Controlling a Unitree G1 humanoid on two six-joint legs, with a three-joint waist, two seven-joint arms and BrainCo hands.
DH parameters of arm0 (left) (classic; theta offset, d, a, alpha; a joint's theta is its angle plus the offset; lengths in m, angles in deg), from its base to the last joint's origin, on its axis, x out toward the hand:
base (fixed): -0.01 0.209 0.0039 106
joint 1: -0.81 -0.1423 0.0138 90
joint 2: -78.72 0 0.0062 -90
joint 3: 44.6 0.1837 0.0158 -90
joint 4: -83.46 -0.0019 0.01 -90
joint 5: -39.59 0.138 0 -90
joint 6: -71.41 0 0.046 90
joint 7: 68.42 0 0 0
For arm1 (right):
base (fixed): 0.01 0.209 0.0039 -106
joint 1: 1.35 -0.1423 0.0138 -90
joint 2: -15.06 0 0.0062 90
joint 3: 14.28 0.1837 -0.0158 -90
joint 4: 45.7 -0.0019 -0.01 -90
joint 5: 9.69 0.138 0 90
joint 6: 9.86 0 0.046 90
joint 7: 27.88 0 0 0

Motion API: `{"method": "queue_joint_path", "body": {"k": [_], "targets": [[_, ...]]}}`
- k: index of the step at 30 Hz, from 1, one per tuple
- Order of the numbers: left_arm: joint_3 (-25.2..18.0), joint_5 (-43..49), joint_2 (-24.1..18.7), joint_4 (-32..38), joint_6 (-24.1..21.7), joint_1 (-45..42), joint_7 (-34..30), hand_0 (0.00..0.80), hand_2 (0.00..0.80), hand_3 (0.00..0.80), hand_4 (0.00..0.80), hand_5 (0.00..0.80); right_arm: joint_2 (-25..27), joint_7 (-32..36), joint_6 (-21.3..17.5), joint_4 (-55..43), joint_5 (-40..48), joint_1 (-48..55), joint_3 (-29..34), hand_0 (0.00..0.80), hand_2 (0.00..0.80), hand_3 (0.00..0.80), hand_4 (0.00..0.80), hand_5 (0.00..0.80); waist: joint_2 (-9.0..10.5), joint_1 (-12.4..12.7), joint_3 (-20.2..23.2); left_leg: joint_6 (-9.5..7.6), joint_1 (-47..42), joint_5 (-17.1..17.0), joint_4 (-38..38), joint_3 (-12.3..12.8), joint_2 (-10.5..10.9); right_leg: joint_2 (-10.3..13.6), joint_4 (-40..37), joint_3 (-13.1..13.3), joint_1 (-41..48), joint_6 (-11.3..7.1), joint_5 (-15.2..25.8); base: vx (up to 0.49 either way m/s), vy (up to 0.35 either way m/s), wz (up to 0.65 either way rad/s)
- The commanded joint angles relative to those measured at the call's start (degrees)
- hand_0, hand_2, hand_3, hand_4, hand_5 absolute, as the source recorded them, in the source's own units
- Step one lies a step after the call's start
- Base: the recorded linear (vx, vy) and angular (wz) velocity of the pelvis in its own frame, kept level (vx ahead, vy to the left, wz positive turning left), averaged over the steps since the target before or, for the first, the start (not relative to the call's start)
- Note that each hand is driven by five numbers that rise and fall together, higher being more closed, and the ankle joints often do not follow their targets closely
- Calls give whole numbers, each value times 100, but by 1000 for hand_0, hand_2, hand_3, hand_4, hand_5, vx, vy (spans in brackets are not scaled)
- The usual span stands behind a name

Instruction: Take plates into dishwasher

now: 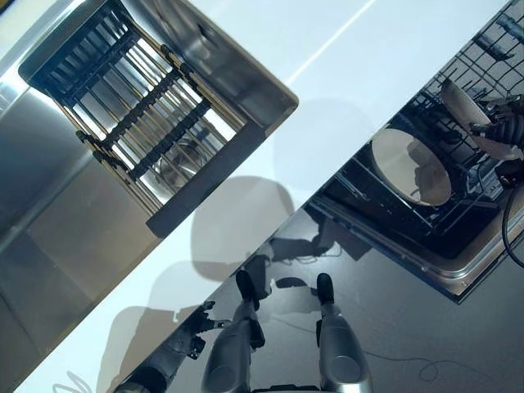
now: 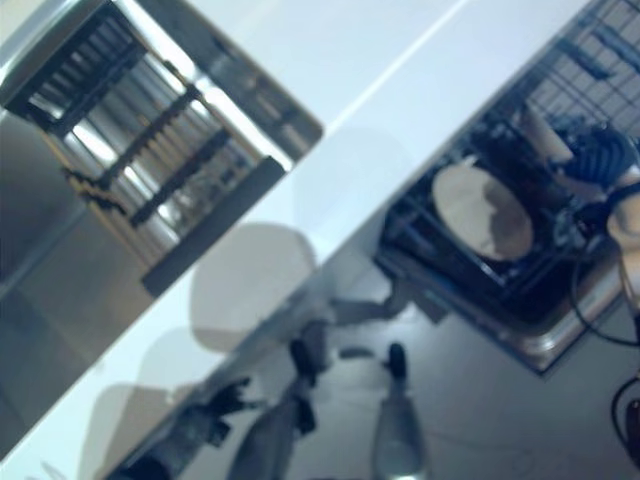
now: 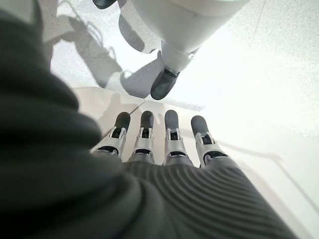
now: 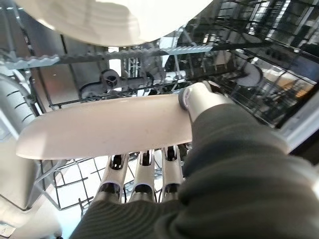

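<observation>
The dishwasher's lower rack is pulled out at the right. One cream plate stands on edge in it; it also shows in the right wrist view. My right hand is over the rack, shut on a second cream plate. In the right wrist view this plate is pinched between the thumb on top and the fingers underneath, just above the rack's wires. My left hand hangs low at the counter's front edge with straight fingers, holding nothing.
A white countertop runs across the view. A steel sink with a dark slatted drying rack over it lies at the upper left. The open dishwasher door's edge juts out over the grey floor.
</observation>
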State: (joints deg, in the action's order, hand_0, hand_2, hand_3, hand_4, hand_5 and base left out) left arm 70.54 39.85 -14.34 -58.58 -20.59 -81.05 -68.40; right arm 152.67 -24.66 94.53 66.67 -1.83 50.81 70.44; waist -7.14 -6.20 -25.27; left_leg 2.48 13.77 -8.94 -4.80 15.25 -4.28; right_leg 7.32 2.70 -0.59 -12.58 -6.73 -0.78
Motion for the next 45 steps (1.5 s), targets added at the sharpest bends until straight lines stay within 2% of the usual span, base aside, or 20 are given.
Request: {"method": "queue_joint_path", "body": {"k": [1, 11, 19, 30, 39, 45], "targets": [[-160, -279, -765, -175, -66, 653, 48, 0, 0, 0, 0, 0, 376, -113, 31, 211, -224, -725, -184, 800, 800, 800, 800, 800, 90, 42, 107, -6, 133, 89, -20, -355, 385, -378, 1050, -311, -640, 279, -214, 0, 0, 0], [-40, -324, -768, -110, -101, 660, 46, 0, 0, 0, 0, 0, 440, -217, 187, 797, -552, -1245, -608, 800, 800, 800, 800, 800, -50, 156, 48, -9, 204, 60, -20, -485, 408, -342, 1192, -387, -810, 283, -233, 5, -3, 2], [-20, -389, -796, -72, -97, 634, 29, 0, 0, 0, 0, 0, 521, -318, 232, 1067, -1243, -1586, -951, 800, 800, 800, 800, 800, -76, 202, 12, -16, 246, 57, -20, -558, 422, -361, 1188, -390, -877, 276, -202, 6, -3, 1], [-23, -442, -902, 54, -78, 574, 39, 0, 0, 0, 0, 0, 925, -356, 452, 1337, -2309, -1983, -1544, 800, 800, 800, 800, 800, -23, 284, -24, -28, 290, 47, -20, -583, 421, -362, 1205, -486, -939, 254, -168, 0, 0, 0], [-100, -473, -996, 150, -41, 498, 60, 0, 0, 0, 0, 0, 1139, -593, 624, 1668, -2404, -2272, -1826, 800, 800, 800, 800, 800, 85, 402, -39, -26, 289, 71, -20, -489, 369, -336, 1171, -725, -907, 213, -146, 0, 0, 0], [-154, -571, -1081, 149, -38, 467, 53, 0, 0, 0, 0, 0, 1274, -938, 652, 1779, -2217, -2075, -1615, 800, 800, 800, 800, 800, 137, 380, -41, -18, 274, 96, -20, -432, 332, -340, 1161, -764, -893, 193, -144, -5, -3, -3]]}}
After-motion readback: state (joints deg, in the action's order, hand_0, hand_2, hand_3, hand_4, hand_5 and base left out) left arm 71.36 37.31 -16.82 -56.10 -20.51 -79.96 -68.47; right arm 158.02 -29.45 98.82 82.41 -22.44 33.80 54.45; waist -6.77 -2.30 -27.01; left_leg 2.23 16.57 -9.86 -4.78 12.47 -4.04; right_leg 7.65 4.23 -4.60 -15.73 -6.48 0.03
